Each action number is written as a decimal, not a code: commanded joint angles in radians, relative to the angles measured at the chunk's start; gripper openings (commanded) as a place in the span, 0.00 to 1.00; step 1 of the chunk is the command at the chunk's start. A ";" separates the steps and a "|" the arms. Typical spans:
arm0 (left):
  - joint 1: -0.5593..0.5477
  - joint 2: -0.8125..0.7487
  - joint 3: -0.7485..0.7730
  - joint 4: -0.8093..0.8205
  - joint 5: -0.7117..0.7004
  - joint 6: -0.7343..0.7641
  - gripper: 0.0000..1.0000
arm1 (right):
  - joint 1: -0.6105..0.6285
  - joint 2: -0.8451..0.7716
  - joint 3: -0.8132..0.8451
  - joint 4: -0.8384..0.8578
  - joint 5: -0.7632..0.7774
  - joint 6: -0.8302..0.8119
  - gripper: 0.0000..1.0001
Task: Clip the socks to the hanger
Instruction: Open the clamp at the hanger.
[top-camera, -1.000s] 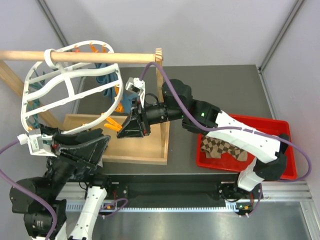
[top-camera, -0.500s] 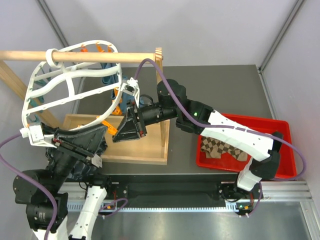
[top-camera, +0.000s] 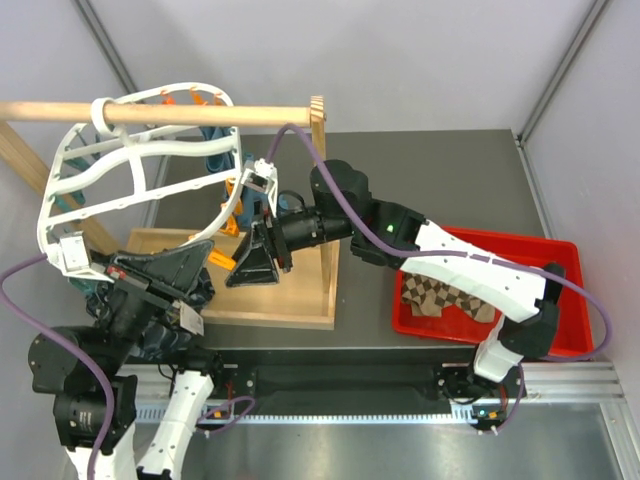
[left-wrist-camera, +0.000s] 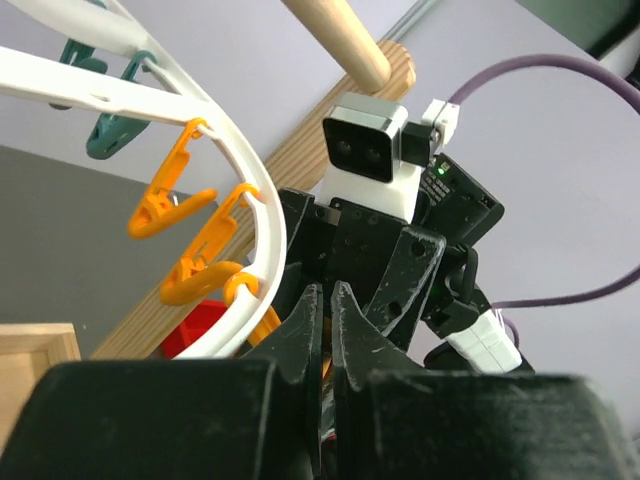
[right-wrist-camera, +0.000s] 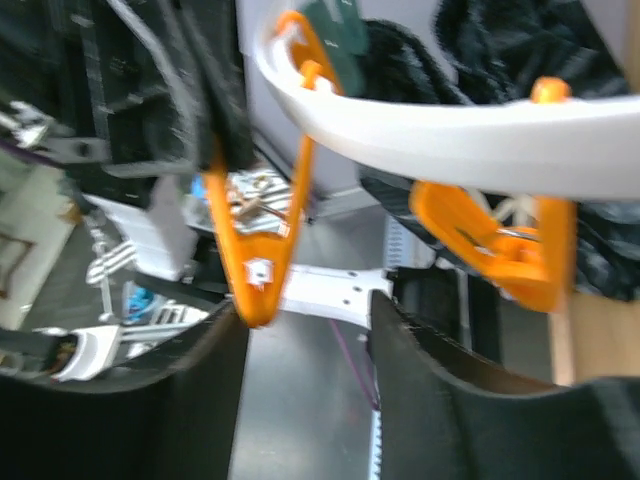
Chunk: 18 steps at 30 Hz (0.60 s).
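The white hanger (top-camera: 100, 112) hangs by its ring on the wooden rod, with orange and teal pegs round its rim (left-wrist-camera: 255, 200) (right-wrist-camera: 450, 140). My left gripper (top-camera: 207, 252) (left-wrist-camera: 325, 292) is shut just under the rim's near edge. A sliver of orange shows in its slit, and I cannot tell if it is pinched. My right gripper (top-camera: 238, 272) (right-wrist-camera: 308, 310) faces it, open, with the tip of an orange peg (right-wrist-camera: 255, 260) (top-camera: 222, 255) against its left finger. One checked sock (top-camera: 445, 297) lies in the red tray (top-camera: 560, 255).
The wooden rod (top-camera: 200, 112), its post (top-camera: 318, 200) and the wooden base box (top-camera: 265, 305) stand round both grippers. Dark fuzzy fabric (right-wrist-camera: 480, 40) shows behind the rim. Purple cables loop off both wrists.
My left gripper went from wide open to shut. The right gripper's jaws parted and it slid a little left and down. The hanger's lower rim swung slightly.
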 joint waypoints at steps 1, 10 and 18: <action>0.004 0.057 0.060 -0.078 -0.056 -0.042 0.00 | 0.002 -0.039 0.045 -0.102 0.147 -0.136 0.54; 0.005 0.114 0.187 -0.281 -0.157 -0.057 0.00 | 0.166 -0.076 0.066 -0.171 0.558 -0.472 0.55; 0.005 0.109 0.190 -0.323 -0.205 -0.063 0.00 | 0.304 -0.076 0.092 -0.119 0.799 -0.651 0.53</action>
